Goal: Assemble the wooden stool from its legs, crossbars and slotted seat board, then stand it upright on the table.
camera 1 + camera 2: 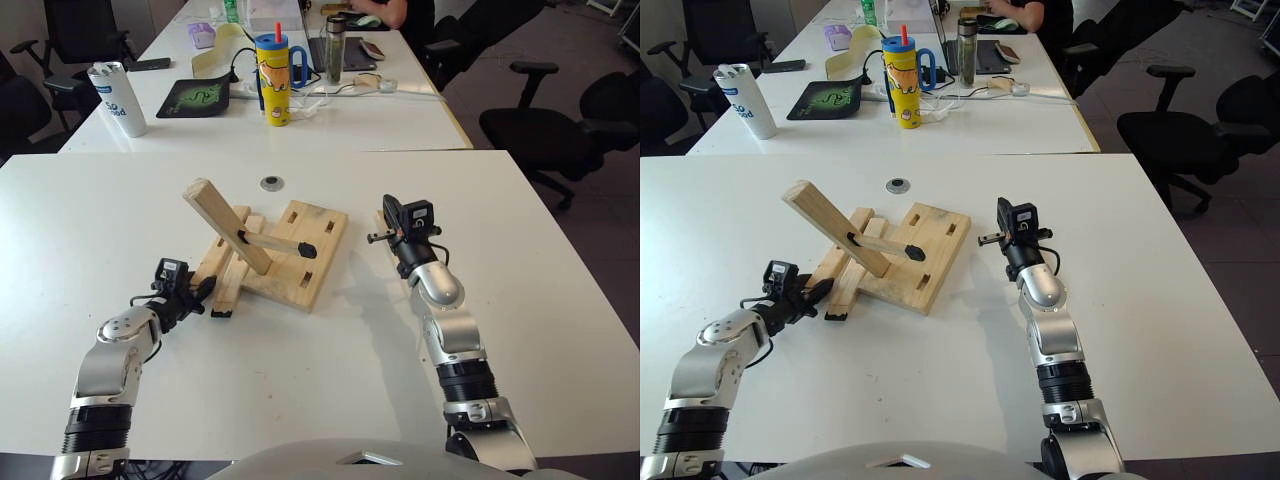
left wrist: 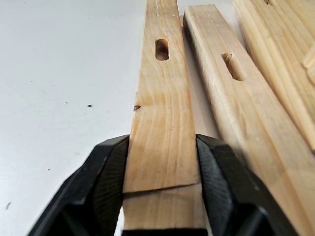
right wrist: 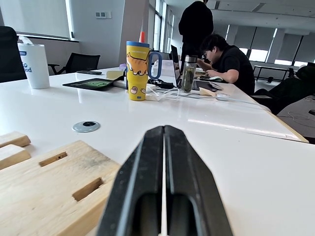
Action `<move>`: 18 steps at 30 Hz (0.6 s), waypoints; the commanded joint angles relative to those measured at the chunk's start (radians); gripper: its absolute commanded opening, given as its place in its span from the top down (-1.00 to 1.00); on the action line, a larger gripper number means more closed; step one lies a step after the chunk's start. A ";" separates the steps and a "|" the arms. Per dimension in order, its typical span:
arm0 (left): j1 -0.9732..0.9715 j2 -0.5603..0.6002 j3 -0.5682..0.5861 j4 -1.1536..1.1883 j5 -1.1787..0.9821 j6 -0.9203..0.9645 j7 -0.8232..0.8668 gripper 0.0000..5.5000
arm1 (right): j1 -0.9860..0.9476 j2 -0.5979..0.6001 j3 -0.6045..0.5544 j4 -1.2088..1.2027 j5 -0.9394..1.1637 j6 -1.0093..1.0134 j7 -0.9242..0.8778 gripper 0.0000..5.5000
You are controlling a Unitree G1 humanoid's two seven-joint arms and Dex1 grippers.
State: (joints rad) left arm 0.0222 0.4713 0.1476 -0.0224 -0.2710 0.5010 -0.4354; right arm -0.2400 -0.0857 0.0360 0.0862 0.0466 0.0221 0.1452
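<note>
The slotted seat board [image 1: 305,255] lies flat mid-surface [image 1: 120,230], with one tilted leg [image 1: 228,226] and a crossbar [image 1: 280,243] rising from it. Loose legs lie just beside its left edge. My left hand [image 1: 203,288] grasps the end of the outermost leg [image 2: 160,98]. My right hand [image 3: 164,142], clenched and empty, sits right of the board.

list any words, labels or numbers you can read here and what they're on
white cup: blue print, too small to read
yellow mug: cartoon picture, no legible words
black mat: green design, no legible text
wooden leg and seat board: no print
</note>
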 commanded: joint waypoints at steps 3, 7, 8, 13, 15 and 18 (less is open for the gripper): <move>-0.046 -0.030 0.040 0.013 0.002 -0.060 0.040 0.27 | -0.031 -0.013 -0.013 0.011 -0.004 -0.006 0.003 1.00; -0.094 -0.047 0.084 0.003 -0.013 -0.118 0.065 0.27 | -0.049 -0.019 -0.021 0.020 -0.002 -0.010 0.003 1.00; -0.119 -0.055 0.099 -0.005 -0.020 -0.147 0.073 0.27 | -0.063 -0.019 -0.027 0.026 0.001 -0.008 0.000 1.00; -0.224 -0.070 0.132 -0.077 -0.044 -0.260 0.084 0.27 | -0.172 -0.011 -0.069 -0.015 0.057 0.052 -0.002 1.00; -0.255 -0.067 0.138 -0.097 -0.057 -0.270 0.082 0.27 | -0.222 -0.007 -0.090 -0.033 0.096 0.095 -0.002 1.00; -0.408 -0.030 0.119 -0.168 -0.094 -0.281 0.037 0.27 | -0.392 0.013 -0.186 -0.103 0.365 0.351 0.023 0.90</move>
State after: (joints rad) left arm -0.2639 0.4009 0.2785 -0.1222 -0.3369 0.2346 -0.3598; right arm -0.5022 -0.0924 -0.0814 0.0465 0.2204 0.1899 0.1508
